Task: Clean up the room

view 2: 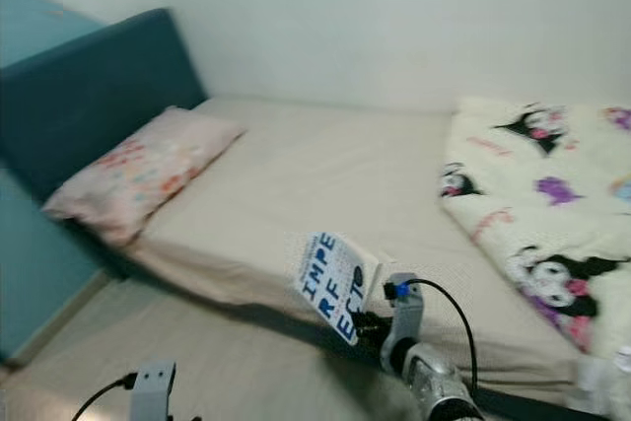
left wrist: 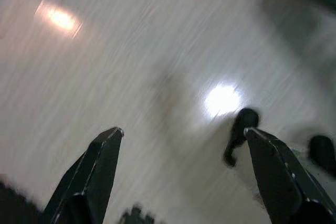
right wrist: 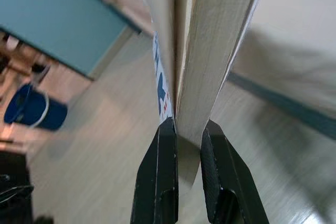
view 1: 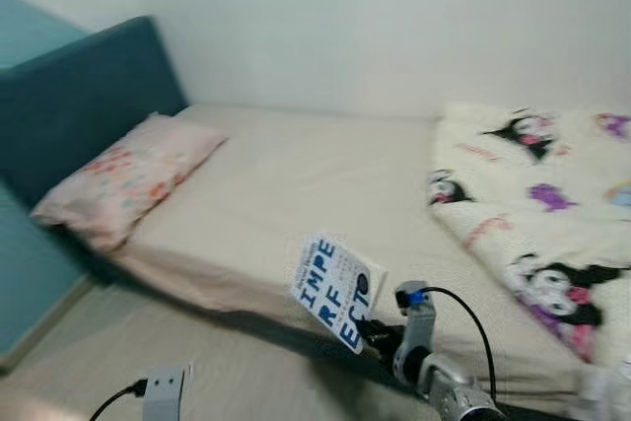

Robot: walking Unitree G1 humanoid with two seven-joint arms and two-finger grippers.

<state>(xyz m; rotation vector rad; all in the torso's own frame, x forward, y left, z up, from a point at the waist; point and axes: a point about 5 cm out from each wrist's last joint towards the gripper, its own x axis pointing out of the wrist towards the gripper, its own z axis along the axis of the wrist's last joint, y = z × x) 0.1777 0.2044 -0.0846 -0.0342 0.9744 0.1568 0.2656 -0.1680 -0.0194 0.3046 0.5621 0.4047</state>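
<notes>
Right end effector [right wrist: 188, 135] is clamped on the bottom edge of a book [view 1: 337, 292], white cover with big blue letters, holding it up tilted over the floor [view 1: 246, 372] just beside the near edge of the bed [view 1: 296, 194]. Left end effector [left wrist: 181, 135] hangs low over the floor with its fingers spread wide, nothing between them. On the bed there's a pink floral pillow [view 1: 126, 179] up against the dark teal headboard [view 1: 84, 96], and a cartoon-print blanket [view 1: 547, 214] bunched on the right side.
</notes>
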